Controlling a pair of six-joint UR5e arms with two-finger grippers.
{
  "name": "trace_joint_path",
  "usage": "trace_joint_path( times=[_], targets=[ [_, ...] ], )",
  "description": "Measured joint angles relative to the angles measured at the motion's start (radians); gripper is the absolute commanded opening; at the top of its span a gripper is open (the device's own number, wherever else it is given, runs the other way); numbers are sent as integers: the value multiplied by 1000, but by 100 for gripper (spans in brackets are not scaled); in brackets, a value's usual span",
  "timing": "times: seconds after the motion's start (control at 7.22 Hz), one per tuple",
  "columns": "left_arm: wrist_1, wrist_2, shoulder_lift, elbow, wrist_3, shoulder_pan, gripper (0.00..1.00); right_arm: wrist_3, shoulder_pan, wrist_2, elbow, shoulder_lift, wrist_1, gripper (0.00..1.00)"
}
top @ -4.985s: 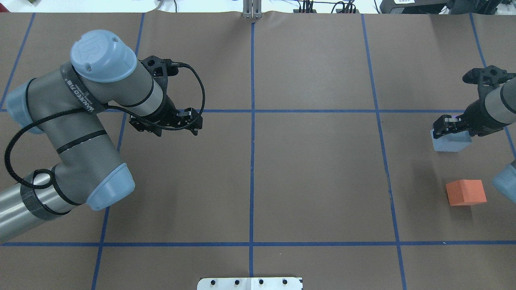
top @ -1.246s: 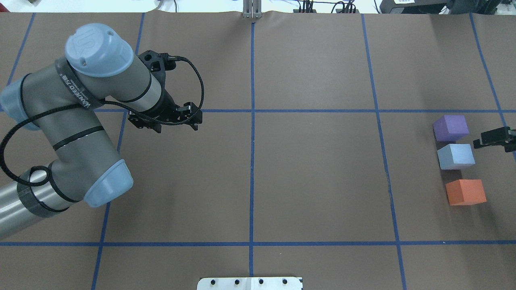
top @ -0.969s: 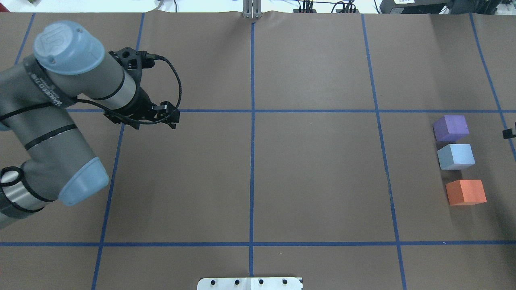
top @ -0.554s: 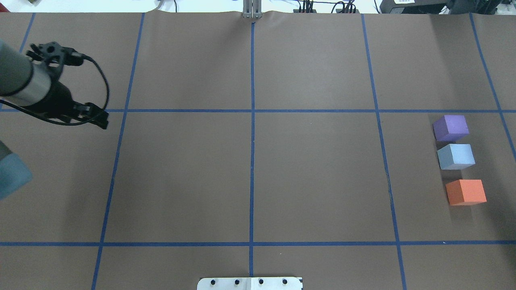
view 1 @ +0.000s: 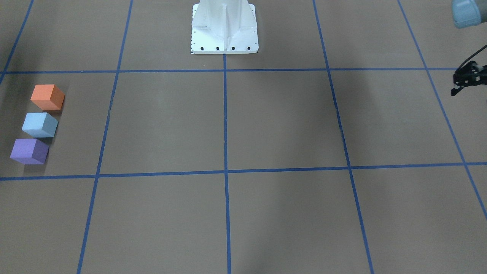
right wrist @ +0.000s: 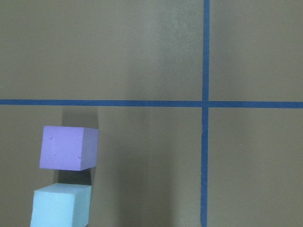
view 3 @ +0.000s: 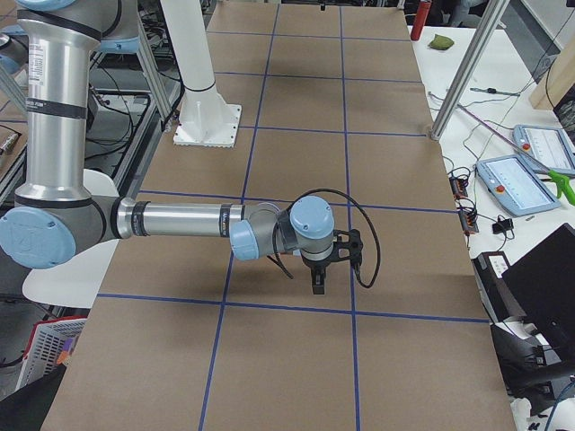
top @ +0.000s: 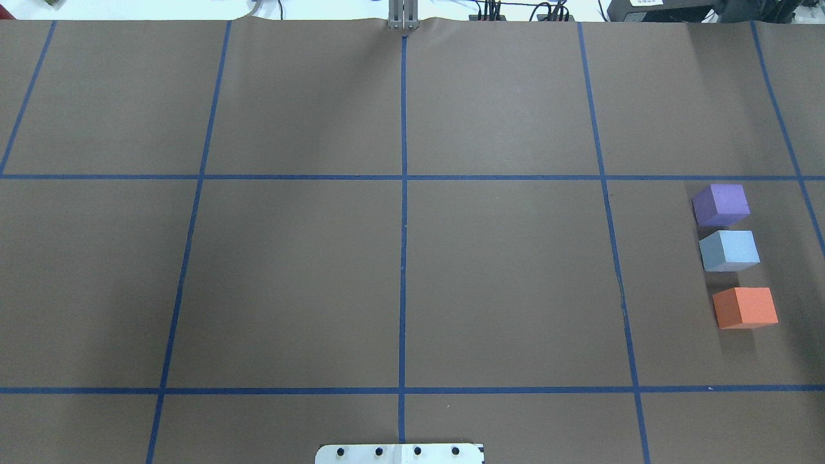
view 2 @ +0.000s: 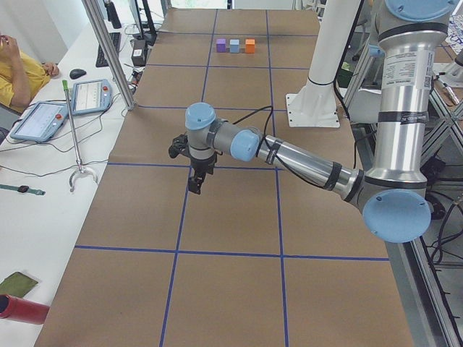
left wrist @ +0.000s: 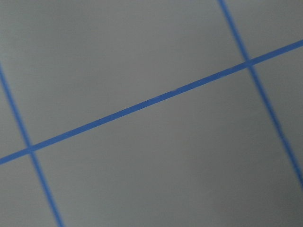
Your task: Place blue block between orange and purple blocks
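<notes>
Three blocks stand on the bench (top: 503, 283), one of each colour, out at the 3 o'clock side in the overhead view. They make a single column. The purple block (top: 720, 205) is at 12 o'clock, the blue block (top: 729, 250) is in the middle and the orange block (top: 744, 307) is at 6 o'clock. Blue sits just beside purple across a thin shadowed gap, with a wider gap to orange, and it rests free on the bench.

The left fingers (view 2: 194, 184) hang over the 9 o'clock end, well apart from the blocks, and are wide open. The right fingers (view 3: 317, 283) point down near the blue tape lines (top: 404, 258). They show in a side view only, so I cannot tell their state.
</notes>
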Motion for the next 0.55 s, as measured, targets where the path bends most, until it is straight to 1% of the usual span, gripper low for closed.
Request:
trace_joint_path(
  times=[0.28, 0.55],
  targets=[
    [25, -39, 10, 28, 47, -50, 100, -9, 3, -3, -27, 17, 4, 100],
    [30, -41, 29, 32, 35, -70, 100, -31, 3, -4, -16, -9, 9, 100]
  ],
)
